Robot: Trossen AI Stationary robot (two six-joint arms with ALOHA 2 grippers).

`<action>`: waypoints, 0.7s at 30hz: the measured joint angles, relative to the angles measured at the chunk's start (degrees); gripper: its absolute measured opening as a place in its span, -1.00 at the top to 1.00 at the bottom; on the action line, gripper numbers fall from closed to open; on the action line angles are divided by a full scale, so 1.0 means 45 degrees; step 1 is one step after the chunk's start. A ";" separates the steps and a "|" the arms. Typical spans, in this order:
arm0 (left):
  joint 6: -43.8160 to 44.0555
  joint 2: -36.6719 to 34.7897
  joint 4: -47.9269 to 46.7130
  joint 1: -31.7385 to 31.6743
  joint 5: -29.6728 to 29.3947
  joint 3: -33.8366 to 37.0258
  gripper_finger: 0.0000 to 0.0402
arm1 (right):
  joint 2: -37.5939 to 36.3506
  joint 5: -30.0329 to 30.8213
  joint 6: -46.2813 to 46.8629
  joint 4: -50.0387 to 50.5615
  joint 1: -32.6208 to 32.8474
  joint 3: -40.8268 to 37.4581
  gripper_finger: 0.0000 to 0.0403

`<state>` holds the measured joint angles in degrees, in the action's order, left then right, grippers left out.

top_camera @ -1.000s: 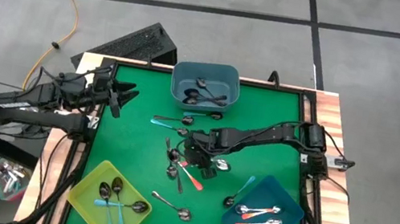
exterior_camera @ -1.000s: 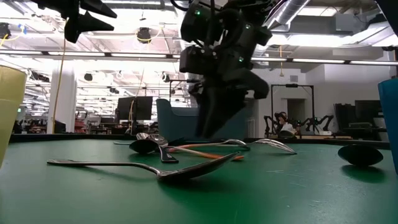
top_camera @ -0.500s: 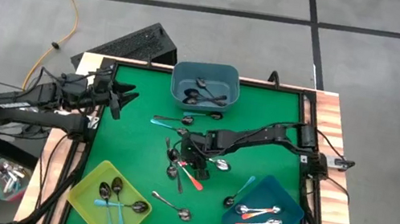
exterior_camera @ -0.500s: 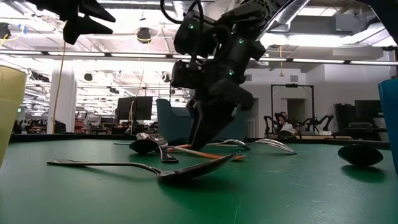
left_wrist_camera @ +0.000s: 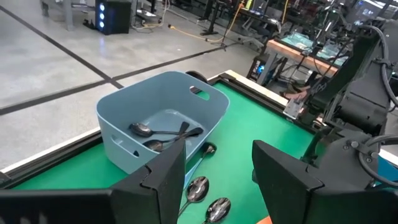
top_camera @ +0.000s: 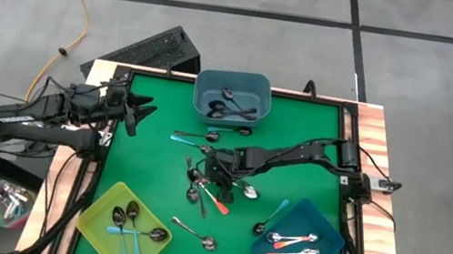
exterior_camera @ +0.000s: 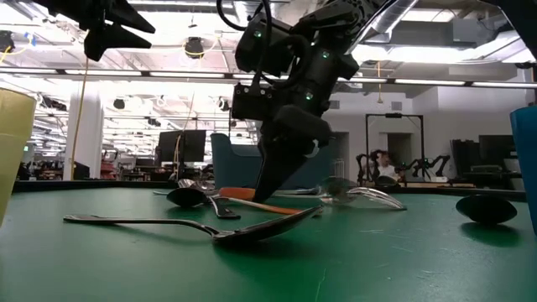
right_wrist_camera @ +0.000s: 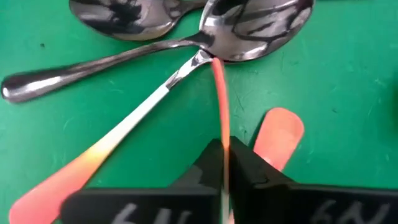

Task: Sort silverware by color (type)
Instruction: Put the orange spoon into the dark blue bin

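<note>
Right gripper (top_camera: 219, 179) is down at the middle of the green table (top_camera: 316, 142), in the loose cluster of spoons, its fingers pinched together on the thin handle of an orange-handled spoon (right_wrist_camera: 219, 93); the right wrist view shows the handle running edge-on between the fingertips up to its free orange end, which reaches the shiny bowl of another spoon. A second orange-handled spoon (right_wrist_camera: 112, 140) crosses beside it, and a flat orange handle end (right_wrist_camera: 280, 132) lies just beside the fingers. In the low view the held spoon appears barely clear of the surface, if at all. Judgement: the grip is narrow and near the handle's edge, so the lift should be straight up and slow to shed the neighbouring spoons, with the hold confirmed before travelling to the dark blue bin (top_camera: 306, 247), where orange spoons already lie. Risk: the spoon may pivot or slip. Left gripper (top_camera: 138, 113) hovers part open near the grey-blue bin (top_camera: 232, 96), idle
</note>
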<state>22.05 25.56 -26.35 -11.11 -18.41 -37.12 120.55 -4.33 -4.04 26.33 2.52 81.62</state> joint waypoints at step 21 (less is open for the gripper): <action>-0.0342 0.0000 -0.0015 0.0000 0.0015 0.0000 0.16 | -0.3285 0.0215 0.1409 0.0689 -0.0422 0.0089 0.97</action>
<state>20.51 25.56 -26.41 -11.11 -18.35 -37.12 105.77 -3.36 2.30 29.43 0.63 82.02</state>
